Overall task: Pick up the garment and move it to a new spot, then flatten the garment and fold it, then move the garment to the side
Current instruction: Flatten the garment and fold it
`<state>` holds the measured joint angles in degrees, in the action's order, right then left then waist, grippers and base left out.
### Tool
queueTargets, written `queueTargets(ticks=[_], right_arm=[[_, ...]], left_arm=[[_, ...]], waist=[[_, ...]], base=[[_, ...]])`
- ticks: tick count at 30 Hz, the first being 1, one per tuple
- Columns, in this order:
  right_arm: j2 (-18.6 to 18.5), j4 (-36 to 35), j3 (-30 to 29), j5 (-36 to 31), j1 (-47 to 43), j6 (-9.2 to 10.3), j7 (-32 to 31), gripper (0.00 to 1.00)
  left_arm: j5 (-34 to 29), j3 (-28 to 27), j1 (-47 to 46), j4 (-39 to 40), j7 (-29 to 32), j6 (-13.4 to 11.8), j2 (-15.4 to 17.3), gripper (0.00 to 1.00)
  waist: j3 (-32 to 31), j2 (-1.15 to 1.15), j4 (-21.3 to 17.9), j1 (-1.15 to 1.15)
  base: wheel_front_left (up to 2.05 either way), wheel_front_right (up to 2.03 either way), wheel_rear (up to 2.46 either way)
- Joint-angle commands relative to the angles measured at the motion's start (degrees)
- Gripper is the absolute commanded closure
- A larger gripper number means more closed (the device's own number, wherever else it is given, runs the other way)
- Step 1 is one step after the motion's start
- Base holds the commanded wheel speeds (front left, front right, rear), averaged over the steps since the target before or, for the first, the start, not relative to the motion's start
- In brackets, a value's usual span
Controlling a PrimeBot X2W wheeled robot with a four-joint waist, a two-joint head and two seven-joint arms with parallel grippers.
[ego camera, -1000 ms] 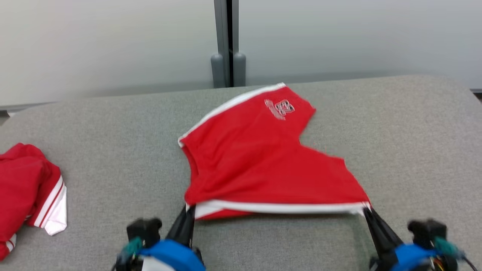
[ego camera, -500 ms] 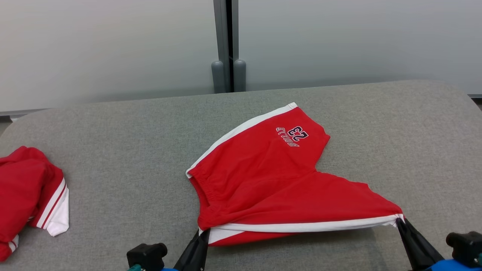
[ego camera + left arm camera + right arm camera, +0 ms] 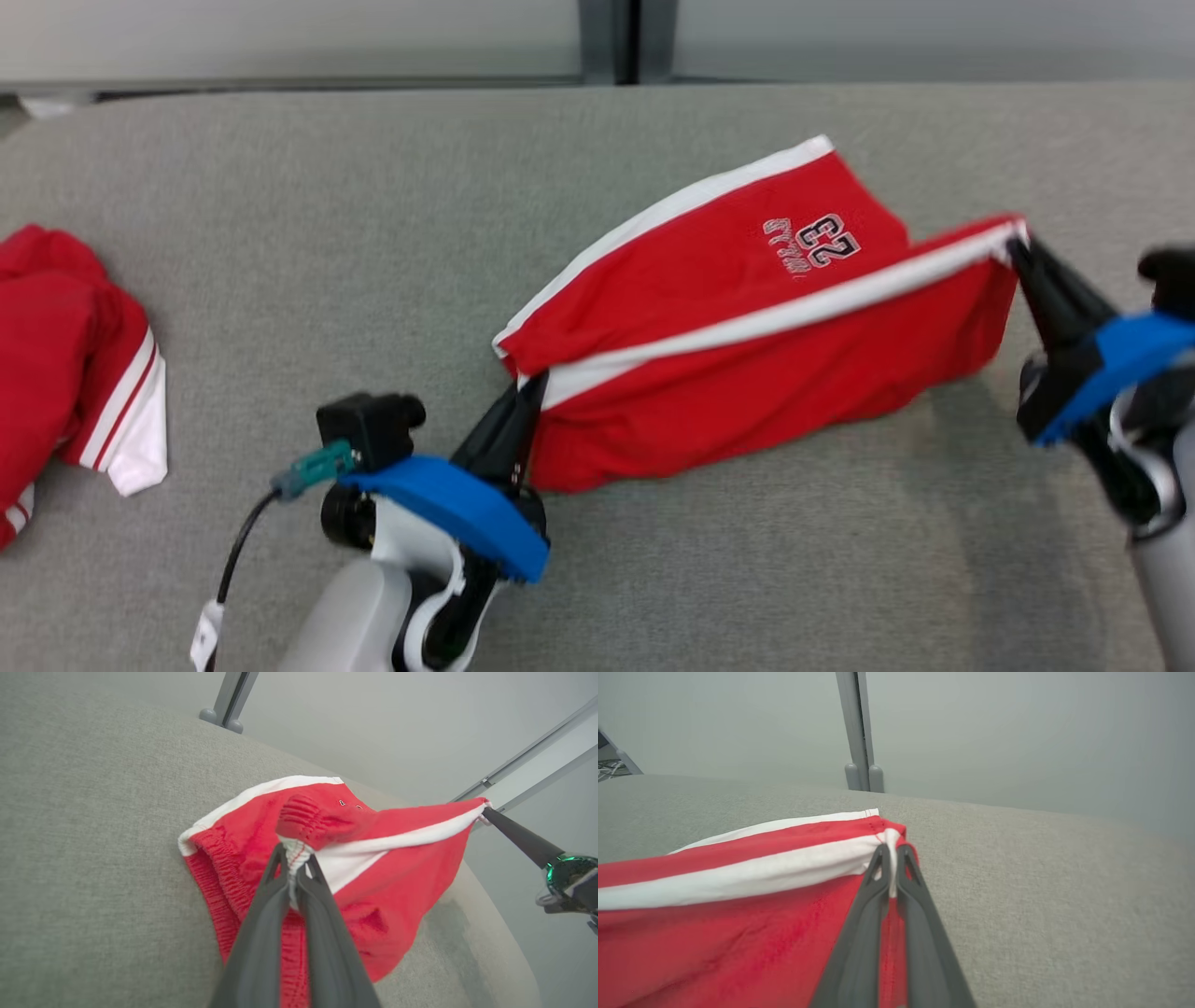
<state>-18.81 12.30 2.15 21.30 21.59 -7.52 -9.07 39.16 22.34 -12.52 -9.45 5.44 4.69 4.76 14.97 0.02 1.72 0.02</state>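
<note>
With both jaws pinched shut on the red shorts (image 3: 747, 373), left gripper (image 3: 526, 397) at the waistband corner and right gripper (image 3: 1020, 245) at the hem, the near leg has lifted off the grey table (image 3: 280, 280) toward the numbered leg, so folding seems begun.

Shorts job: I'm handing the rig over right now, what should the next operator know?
Left gripper: shut on the shorts at the waistband corner, low by the table.
Right gripper: shut on a hem corner, raised over the other leg.
Done: shorts spread mid-table, fold under way.
Left: lay the fold down, flatten, move shorts aside.
Another red garment lies at the table's left end.
</note>
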Motion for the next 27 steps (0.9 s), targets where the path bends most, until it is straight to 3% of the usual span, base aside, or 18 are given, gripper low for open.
queueTargets(ticks=[1, 12, 13, 14, 15, 16, 21, 25, 27], right_arm=[[-1.5, 2.9, 1.2, 0.7, 4.9, 0.06, 0.2, 1.00], [-3.4, 25.0, 9.6, 2.1, 27.1, 0.06, 4.1, 1.00], [-3.1, 26.6, 10.2, 2.1, 27.8, 0.06, 5.1, 0.82], [-2.8, 28.0, 10.8, 2.3, 28.6, 0.06, 6.0, 0.27], [-2.6, 29.2, 11.4, 2.3, 29.3, 0.06, 7.1, 0.00], [-2.3, 30.1, 12.0, 2.4, 29.8, 0.06, 8.5, 0.00], [-2.0, 33.5, 13.9, 1.4, 30.1, 0.04, 17.8, 0.00], [-1.7, 33.0, 13.6, 0.6, 27.5, 0.04, 23.1, 0.00], [-1.2, 29.8, 11.5, -0.2, 24.7, 0.04, 24.1, 0.00]], left_arm=[[0.6, -0.3, -2.9, -1.1, -0.4, 0.4, -0.2, 1.00], [4.3, 2.5, -16.7, -12.7, -3.3, 2.2, -1.5, 1.00], [4.6, 3.1, -17.5, -13.7, -3.7, 2.3, -1.6, 1.00], [4.9, 3.5, -18.2, -14.8, -4.1, 2.3, -1.6, 0.81], [5.2, 3.9, -18.9, -15.7, -4.6, 2.4, -1.7, 0.57], [5.3, 4.6, -19.5, -16.5, -4.9, 2.5, -1.7, 0.00], [3.8, 5.9, -20.5, -19.2, -10.2, 2.2, -1.7, 0.00], [-1.4, 5.9, -19.5, -19.5, -17.3, -1.0, 0.2, 0.00], [-5.5, 4.9, -18.0, -17.6, -19.9, -4.5, 1.5, 0.00]], waist=[[4.2, -0.02, 3.6, -0.02], [10.7, -0.02, 7.4, -0.02], [10.8, -0.02, 7.5, -0.02], [11.0, -0.02, 7.4, -0.02], [11.1, -0.02, 7.4, -0.02], [11.1, -0.02, 7.2, -0.02], [10.3, -0.02, 6.2, -0.02], [8.5, -0.02, 4.8, -0.02], [6.7, -0.02, 3.4, -0.02]], base=[[0.00, 0.00, 0.00], [0.00, 0.00, 0.00], [0.00, 0.00, 0.00], [0.00, 0.00, 0.00], [0.00, 0.00, 0.00], [0.00, 0.00, 0.00], [0.00, 0.00, 0.00], [0.00, 0.00, 0.00], [0.00, 0.00, 0.00]])
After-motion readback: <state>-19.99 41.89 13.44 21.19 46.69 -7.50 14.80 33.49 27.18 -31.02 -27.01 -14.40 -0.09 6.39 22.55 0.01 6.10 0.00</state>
